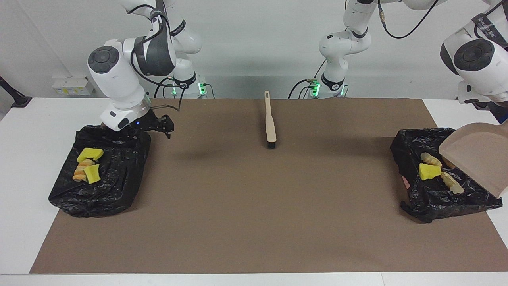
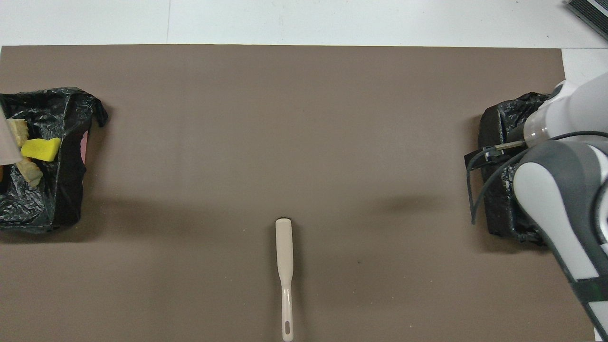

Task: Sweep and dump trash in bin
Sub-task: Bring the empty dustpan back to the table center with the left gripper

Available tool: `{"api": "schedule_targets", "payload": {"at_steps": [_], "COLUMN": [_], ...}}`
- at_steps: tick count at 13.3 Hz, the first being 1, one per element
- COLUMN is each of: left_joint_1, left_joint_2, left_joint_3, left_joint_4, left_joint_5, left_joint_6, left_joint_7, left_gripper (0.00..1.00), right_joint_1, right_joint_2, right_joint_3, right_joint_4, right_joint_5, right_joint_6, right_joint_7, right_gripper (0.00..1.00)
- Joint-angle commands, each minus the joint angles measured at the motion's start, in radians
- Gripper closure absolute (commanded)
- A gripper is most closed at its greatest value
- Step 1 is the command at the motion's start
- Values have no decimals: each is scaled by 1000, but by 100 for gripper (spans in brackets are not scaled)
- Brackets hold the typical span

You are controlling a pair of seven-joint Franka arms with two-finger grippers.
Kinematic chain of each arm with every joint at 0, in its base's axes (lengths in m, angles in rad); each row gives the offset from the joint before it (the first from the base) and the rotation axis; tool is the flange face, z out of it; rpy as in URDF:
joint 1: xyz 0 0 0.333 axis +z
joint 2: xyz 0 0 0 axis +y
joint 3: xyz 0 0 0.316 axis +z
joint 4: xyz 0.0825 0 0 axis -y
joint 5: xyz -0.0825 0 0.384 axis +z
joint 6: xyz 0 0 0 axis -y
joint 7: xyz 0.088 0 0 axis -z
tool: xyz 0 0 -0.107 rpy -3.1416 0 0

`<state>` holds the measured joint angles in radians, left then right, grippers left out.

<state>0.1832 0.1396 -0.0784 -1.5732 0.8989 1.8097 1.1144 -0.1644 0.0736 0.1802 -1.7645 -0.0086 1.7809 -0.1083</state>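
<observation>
We see trash [image 1: 88, 165] in the bin [image 1: 101, 180] under the right claw [image 1: 166, 129], which holds nothing. Centred, the brush [image 1: 270, 119] lies flat. Left claw unseen; its dustpan [image 1: 478, 157] overhangs another bin's light, crumbly bits, best scooped.

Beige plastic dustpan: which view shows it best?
Facing view: the beige plastic dustpan shows tilted over the black-bagged bin at the left arm's end. Overhead view catches only a sliver at its edge.

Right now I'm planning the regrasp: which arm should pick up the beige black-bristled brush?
Right: the right gripper holds nothing, over the edge of its black-lined bin; the left arm carries the beige plastic dustpan.
</observation>
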Motion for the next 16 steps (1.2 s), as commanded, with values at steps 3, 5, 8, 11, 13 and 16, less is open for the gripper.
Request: {"api": "schedule_targets", "payload": {"at_steps": [3,5,8,11,13,16], "left_joint_1": [-54,-105,-226,-344,-424,-528], "left_joint_2": [49,43,9,24,29,73], "left_joint_3": [12,12,12,11,11,11], "left_joint_4": [82,64,0,-10,-27,-28], "left_joint_5": [-324,-482,-599,-734,-823,-865], "left_joint_6": [-47,-85,-87,-41,17,87], "left_joint_7": [-253,-463,-764,-1086,-1237,-1416], "left_gripper": [100,100,100,100,100,100], "right_joint_1": [-29,-30,-9,-9,-9,-9], "right_joint_2": [-21,-23,-92,-117,-117,-117], "right_joint_3": [-8,-54,-71,-64,-59,-59], "right_joint_4": [195,268,216,175,177,177], "right_joint_5": [-36,-70,-54,-44,-44,-44], "right_joint_6": [-272,-345,-319,-284,-282,-282], "right_joint_7": [22,6,10,10,10,10], "right_gripper": [0,0,0,0,0,0]}}
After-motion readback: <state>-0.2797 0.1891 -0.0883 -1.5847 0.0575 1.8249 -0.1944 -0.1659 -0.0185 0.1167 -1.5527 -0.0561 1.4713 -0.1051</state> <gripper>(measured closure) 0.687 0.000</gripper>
